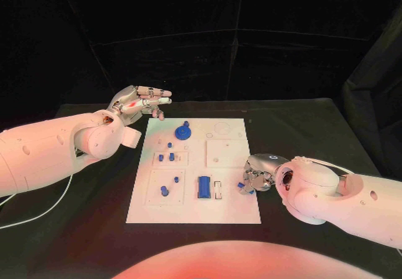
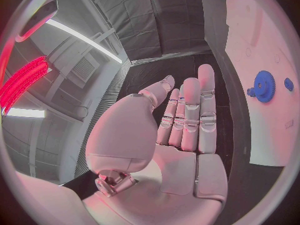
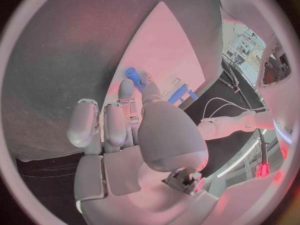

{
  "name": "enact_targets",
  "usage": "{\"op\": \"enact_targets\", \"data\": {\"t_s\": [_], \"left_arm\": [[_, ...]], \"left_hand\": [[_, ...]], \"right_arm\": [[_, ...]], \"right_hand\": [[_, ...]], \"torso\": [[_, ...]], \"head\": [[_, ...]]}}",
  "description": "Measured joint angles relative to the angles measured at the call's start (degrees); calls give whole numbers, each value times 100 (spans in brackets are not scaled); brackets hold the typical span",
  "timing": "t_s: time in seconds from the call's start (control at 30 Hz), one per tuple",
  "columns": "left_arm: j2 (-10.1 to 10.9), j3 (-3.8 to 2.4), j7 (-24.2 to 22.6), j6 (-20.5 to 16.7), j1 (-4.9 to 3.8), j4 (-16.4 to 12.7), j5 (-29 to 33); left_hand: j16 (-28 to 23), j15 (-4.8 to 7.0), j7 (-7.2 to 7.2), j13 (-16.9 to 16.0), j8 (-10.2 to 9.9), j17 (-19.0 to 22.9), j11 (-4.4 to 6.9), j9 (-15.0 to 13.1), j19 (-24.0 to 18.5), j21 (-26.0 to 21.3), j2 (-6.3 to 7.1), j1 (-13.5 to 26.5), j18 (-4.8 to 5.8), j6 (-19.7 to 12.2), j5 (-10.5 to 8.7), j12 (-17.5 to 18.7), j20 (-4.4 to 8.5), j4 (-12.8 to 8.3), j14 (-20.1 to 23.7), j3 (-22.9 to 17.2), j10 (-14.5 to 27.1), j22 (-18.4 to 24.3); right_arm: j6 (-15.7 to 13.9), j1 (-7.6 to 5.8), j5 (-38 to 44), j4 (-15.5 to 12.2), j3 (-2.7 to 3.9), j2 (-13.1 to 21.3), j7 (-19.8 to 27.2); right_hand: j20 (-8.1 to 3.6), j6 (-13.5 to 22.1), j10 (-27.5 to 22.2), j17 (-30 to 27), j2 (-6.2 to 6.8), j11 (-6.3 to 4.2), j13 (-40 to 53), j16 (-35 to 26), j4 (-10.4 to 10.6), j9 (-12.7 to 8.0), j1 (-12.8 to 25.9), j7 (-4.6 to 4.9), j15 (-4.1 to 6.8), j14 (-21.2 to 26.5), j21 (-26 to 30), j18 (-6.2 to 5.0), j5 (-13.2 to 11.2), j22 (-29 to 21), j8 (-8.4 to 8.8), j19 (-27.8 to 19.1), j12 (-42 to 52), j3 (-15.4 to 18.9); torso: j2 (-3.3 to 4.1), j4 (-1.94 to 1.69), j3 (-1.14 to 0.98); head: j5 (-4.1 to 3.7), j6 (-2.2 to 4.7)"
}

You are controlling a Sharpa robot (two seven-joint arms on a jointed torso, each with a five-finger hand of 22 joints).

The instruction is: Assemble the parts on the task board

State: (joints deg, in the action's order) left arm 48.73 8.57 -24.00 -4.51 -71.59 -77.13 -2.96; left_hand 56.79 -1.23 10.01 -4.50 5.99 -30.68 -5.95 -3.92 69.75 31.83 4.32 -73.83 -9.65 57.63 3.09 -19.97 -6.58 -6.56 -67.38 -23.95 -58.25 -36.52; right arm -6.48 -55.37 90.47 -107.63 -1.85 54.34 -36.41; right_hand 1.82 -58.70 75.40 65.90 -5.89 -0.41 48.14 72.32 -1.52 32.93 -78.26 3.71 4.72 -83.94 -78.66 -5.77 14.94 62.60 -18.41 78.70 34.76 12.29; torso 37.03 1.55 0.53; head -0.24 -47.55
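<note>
- Your right hand (image 1: 258,173) is held well above the right edge of the task board (image 1: 194,212), nearest you. Its fingers (image 3: 127,91) are pinched together on a small blue part (image 3: 133,76); in the head view a bit of blue shows at the fingertips, just beside the board's slot area.
- Right by that hand you see a blue rectangular block (image 1: 204,186) lying on the board, long side running away from you, with a small white slot piece (image 1: 218,190) just beside it.
- Left of the block, two small blue pegs (image 1: 164,188) lie in a square recess.
- Further up, more short blue pegs (image 1: 166,156) stand in a row near the board's left side, one more just above them.
- Beyond those, a blue gear (image 1: 183,131) sits on the board's far left part; the left wrist view shows it too, with a small blue knob close by.
- Your left hand (image 1: 138,100) hovers past the board's far left corner, above the black counter (image 1: 301,125). Its fingers (image 2: 190,110) are straight, side by side, holding nothing, thumb apart.
</note>
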Motion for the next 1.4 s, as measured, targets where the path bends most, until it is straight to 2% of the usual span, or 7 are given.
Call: {"op": "enact_targets", "data": {"t_s": [0.03, 0.17, 0.2, 0.5, 0.73, 1.0, 1.4], "left_arm": [[-1, 0, 1, 1, 0, 1, 0], [-7, 0, 4, 3, 0, 4, 0], [-8, 0, 4, 4, 0, 4, 0], [-14, 2, 10, 8, 0, 10, 0], [-14, 2, 15, 9, 0, 8, 0], [-20, 2, 21, 12, 0, 0, 0], [-19, 2, 30, 16, -2, -12, -7]], "left_hand": [[0, 0, 0, 0, 0, 3, 0, 0, 0, -9, 0, 0, 0, 0, 0, 0, 0, 0, 0, 0, 0, 0], [0, 0, 0, 0, 0, 5, 0, 0, 0, -9, 0, 0, 0, 0, 0, 0, 0, 0, 0, 0, 0, 0], [0, 0, 0, 0, 0, 4, 0, 0, 0, -9, 0, 0, 0, 0, 0, 0, 0, 0, 0, 0, 0, 0], [0, 21, 0, 0, 0, 4, 0, 0, 0, -9, 0, 0, -1, 0, 0, 0, 0, 0, 21, 0, 0, -1], [0, 21, 0, 0, 0, 4, 0, 0, 0, -9, 0, 0, -1, 0, 0, 0, 0, 0, 21, 0, 0, -1], [0, 21, 0, 0, 0, 4, 0, 0, 0, -9, 0, 0, -1, 0, 0, 0, 0, 0, 21, 0, 0, -1], [0, 21, 0, 0, 0, 3, 0, 0, 0, -9, 0, 0, -1, 0, 0, 0, 0, 0, 21, 0, 0, 4]], "right_arm": [[-51, 4, -58, -20, -3, 19, -6], [-330, 13, -391, -116, -15, 111, -12], [-402, 17, -477, -136, -20, 122, -5], [-1040, 56, -1374, -277, -50, 178, 209], [-1350, 53, -1793, -302, -47, 38, 408], [-1470, 53, -2043, -189, -47, -229, 452], [-1373, 53, -2169, -14, -47, -488, 230]], "right_hand": [[0, 3, -20, 6, -19, -2, 0, 0, -25, -101, -19, -2, 0, 0, 0, 0, 36, 7, 0, 0, 0, -27], [-22, 1, -17, 26, -71, -21, 0, 0, -86, -1440, -71, -4, -1, 0, 0, 0, 193, 19, 2, 22, -38, -220], [-22, -8, -17, 26, -96, -22, -5, 0, -114, -1566, -96, -13, -1, 0, 0, 0, 236, 20, 23, 22, -38, -264], [-22, -16, -16, 34, -172, -22, -35, 1, -93, -1632, -108, 2, -1, 0, 0, 0, 382, 36, 102, 22, -90, -514], [-21, -53, -16, 50, 60, -21, -56, 1, -267, -1632, 246, 14, -1, 0, 0, 0, 382, 36, 136, 22, -117, -1103], [-42, -178, 83, 123, 341, -67, -43, 52, -161, -1632, 749, -29, -1, 0, -33, 0, 361, 99, 163, 43, -120, -1646], [-73, -371, 376, 383, 474, -123, 331, 254, 135, -1607, 1278, -99, 21, -22, -133, 0, 551, 317, 163, 155, 362, -1998]], "torso": [[-1, 0, 0], [-3, -1, 2], [-3, -2, 2], [-2, -4, 8], [2, -4, 9], [5, -10, 10], [9, -4, 9]], "head": [[-3, 2], [-4, 10], [-5, 12], [10, 21], [21, 19], [36, 15], [51, 7]]}}
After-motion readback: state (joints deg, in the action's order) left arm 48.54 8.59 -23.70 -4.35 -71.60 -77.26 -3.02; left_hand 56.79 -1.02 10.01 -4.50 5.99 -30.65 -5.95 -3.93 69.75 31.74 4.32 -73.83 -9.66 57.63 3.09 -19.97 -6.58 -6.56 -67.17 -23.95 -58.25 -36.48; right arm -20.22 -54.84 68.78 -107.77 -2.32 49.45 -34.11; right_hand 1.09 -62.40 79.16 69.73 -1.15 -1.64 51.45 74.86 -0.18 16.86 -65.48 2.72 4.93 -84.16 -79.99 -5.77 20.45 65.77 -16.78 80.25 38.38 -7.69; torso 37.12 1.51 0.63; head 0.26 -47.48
